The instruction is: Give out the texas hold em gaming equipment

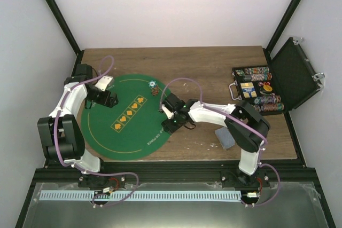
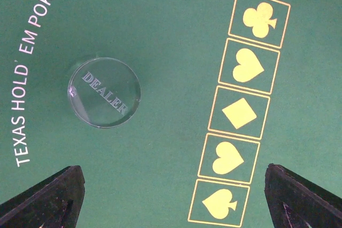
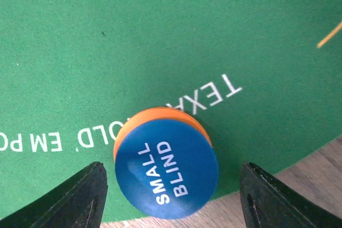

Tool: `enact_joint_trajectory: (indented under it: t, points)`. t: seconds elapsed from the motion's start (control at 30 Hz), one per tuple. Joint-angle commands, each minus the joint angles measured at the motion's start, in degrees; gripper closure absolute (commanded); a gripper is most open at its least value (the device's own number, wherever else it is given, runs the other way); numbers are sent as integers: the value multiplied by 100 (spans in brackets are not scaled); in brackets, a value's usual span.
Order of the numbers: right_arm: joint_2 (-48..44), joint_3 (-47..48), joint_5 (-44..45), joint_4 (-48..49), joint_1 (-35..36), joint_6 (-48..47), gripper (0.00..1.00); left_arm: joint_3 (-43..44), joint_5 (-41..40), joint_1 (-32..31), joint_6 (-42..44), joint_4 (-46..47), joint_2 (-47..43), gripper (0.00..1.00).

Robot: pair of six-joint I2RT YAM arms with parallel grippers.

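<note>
A blue round chip marked SMALL BLIND (image 3: 166, 166) lies on top of an orange chip (image 3: 155, 117) at the green mat's edge. My right gripper (image 3: 171, 202) is open, one finger on each side of the stack and apart from it. A clear round DEALER button (image 2: 104, 92) lies on the felt, ahead and left of my open, empty left gripper (image 2: 173, 202). In the top view the left gripper (image 1: 104, 99) is over the mat's left part and the right gripper (image 1: 170, 115) over its right edge. A teal chip (image 1: 153, 84) and a red-white chip (image 1: 155, 92) lie at the mat's far edge.
The green round mat (image 1: 107, 132) has a row of yellow suit boxes (image 2: 240, 110). An open black case (image 1: 291, 73) at the right holds rows of chips (image 1: 259, 89). A grey-blue card deck (image 1: 224, 137) lies on the wood by the right arm.
</note>
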Motion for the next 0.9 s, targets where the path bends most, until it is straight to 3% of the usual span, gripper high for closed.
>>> enact_joint_trajectory:
  t: [0.0,0.5,0.7,0.87]
  points:
    - [211,253,429,-99,215,-7,32,-3,159,20,54,47,-35,7]
    - [112,314,859,-307,258,-12,67,-50,244,23,94,40,-114,7]
    - [13,504,1178,-21,206,-176,68,-33,293,29,102,23,-132,7]
    - [485,1049,998,343,-67,-297,70,-35,341,53,107,-11,-203,7]
